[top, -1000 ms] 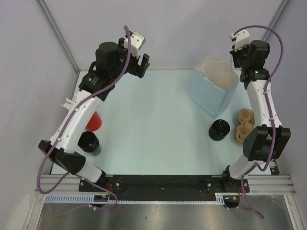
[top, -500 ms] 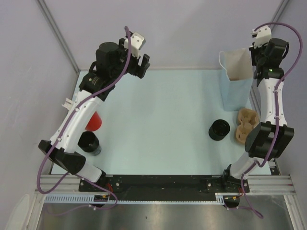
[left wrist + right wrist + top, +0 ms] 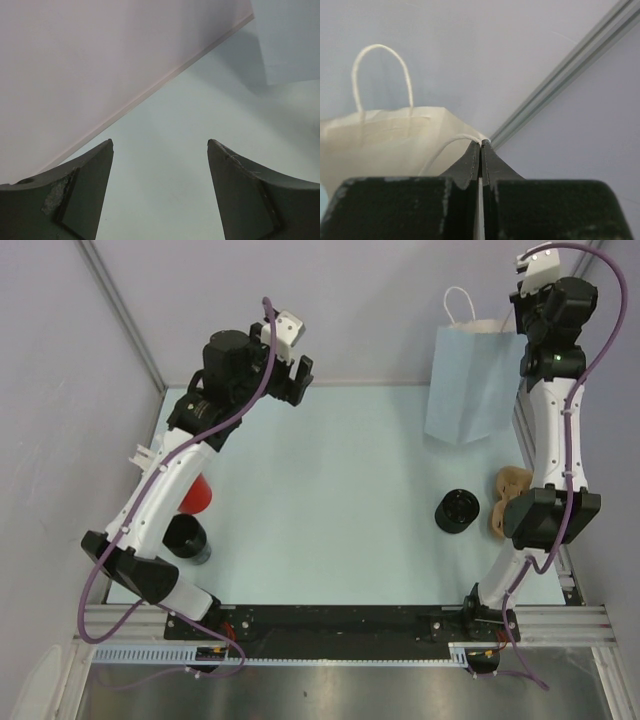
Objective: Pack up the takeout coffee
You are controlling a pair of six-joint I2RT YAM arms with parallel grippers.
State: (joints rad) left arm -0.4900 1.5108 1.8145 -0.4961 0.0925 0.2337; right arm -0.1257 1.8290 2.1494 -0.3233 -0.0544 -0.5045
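The takeout coffee (image 3: 457,511), a short black cup with a round black lid, stands on the table at the right, just left of the brown pulp carrier (image 3: 508,500). My right gripper (image 3: 522,322) is raised at the back right and shut on a white cord handle of the pale-blue paper bag (image 3: 470,380), which hangs from it. In the right wrist view the closed gripper (image 3: 481,142) pinches the cord, with the bag's open mouth (image 3: 385,140) behind. My left gripper (image 3: 290,375) is open and empty at the back left, over bare table in its own view (image 3: 160,145).
A red cup (image 3: 196,494) and another black cup (image 3: 186,537) stand at the left, under the left arm. The enclosure's back wall (image 3: 75,75) is close behind the left gripper. A metal frame post (image 3: 570,65) runs by the right gripper.
The right gripper has risen and moved back with the bag's handle. The bag went from leaning open on the table to hanging upright, showing its side. The left arm has barely moved.
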